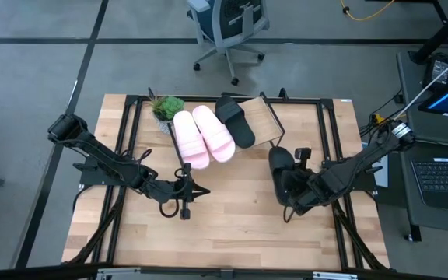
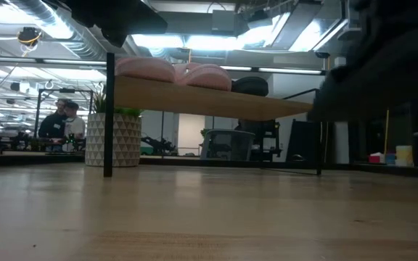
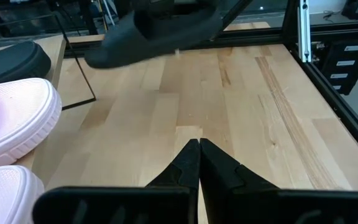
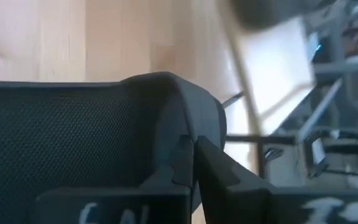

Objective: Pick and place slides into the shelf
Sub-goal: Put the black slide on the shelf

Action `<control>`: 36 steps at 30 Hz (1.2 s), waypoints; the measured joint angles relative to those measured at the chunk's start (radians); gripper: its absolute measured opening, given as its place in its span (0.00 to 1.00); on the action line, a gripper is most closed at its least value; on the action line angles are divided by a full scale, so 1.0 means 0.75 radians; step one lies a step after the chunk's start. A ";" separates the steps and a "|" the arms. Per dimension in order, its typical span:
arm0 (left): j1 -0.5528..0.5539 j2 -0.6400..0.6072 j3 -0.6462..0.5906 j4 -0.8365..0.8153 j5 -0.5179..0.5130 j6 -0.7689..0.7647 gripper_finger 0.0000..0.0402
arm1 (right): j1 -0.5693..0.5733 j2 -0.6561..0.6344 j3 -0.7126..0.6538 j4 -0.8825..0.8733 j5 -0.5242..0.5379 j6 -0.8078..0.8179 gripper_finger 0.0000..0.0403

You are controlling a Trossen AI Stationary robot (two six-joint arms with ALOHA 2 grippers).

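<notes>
Right pincer — one black slide gripped.

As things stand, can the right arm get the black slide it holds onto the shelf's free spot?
Probably yes: the right gripper holds the black slide beside the shelf, whose right end looks bare, with nothing between them.

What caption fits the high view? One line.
Right gripper carries the last black slide toward the shelf; left gripper waits shut.

I'm in a lab/open office: swivel chair on grey floor, laptop beside table, ceiling ducts, people at desks.
</notes>
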 joint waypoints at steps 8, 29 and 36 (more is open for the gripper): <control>0.000 0.000 0.001 0.000 0.000 0.000 0.01 | 0.033 -0.001 0.207 -0.092 0.177 -0.151 0.02; 0.000 0.000 0.000 0.000 0.000 0.005 0.01 | -0.193 -0.004 0.259 0.033 0.401 -0.652 0.02; 0.000 0.000 0.001 0.000 0.000 0.005 0.01 | -0.298 -0.049 0.258 0.256 0.263 -0.870 0.02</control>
